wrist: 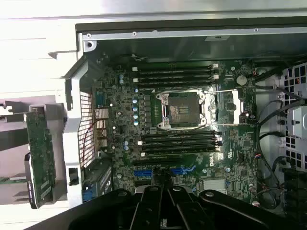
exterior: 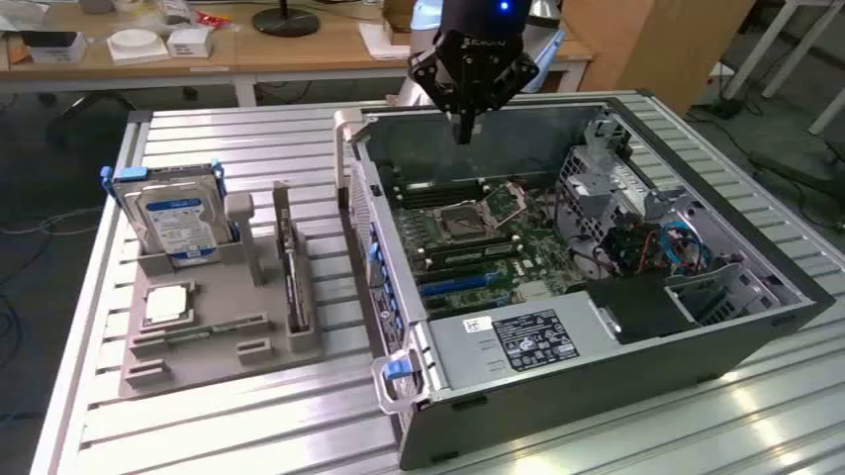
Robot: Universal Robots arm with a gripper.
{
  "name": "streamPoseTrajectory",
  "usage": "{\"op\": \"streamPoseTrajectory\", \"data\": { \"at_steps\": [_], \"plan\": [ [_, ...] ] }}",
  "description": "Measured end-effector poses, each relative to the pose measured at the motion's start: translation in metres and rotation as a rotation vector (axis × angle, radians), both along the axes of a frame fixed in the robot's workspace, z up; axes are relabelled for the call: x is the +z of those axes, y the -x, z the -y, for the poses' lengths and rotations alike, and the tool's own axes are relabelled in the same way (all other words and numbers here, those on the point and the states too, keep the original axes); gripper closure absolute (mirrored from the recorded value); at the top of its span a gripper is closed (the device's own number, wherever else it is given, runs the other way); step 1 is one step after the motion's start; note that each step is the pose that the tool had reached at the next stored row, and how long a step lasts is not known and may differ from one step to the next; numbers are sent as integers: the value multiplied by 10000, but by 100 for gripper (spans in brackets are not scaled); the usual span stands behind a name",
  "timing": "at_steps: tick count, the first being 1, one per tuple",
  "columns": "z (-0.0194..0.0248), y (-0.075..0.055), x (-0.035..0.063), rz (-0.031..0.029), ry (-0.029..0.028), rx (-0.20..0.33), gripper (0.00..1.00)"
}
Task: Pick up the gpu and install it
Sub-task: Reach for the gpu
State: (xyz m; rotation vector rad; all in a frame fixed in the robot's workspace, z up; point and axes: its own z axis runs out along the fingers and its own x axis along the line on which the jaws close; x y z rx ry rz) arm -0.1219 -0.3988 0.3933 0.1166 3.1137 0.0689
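The gpu (exterior: 293,282) stands edge-on in a slot of the grey holder (exterior: 218,361), on the exterior view's left of the open computer case (exterior: 687,346). It appears in the wrist view as a brownish-green board (wrist: 41,153) beside the case wall. My gripper (exterior: 465,137) hangs above the far end of the case, over the motherboard (exterior: 482,247), well away from the gpu. Its fingers (wrist: 158,201) are pressed together with nothing between them, and they point down at the blue expansion slots (wrist: 144,172) on the motherboard (wrist: 192,143).
A silver hard drive (exterior: 178,223), a CPU chip (exterior: 168,305) and a narrow memory stick (exterior: 198,332) sit in the same holder. A power supply (exterior: 528,341) fills the case's near end, with cables and drive cages (exterior: 660,237) on the exterior view's right. A desk (exterior: 198,49) stands behind the slatted table (exterior: 237,139).
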Motion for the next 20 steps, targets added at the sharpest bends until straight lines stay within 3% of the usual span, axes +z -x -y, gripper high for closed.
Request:
{"op": "streamPoseTrajectory", "data": {
  "at_steps": [10, 20],
  "plan": [
    [0, 11, 0, 0, 0, -2, 90],
    [0, 152, 0, 0, -1, 1, 90]
  ]
}}
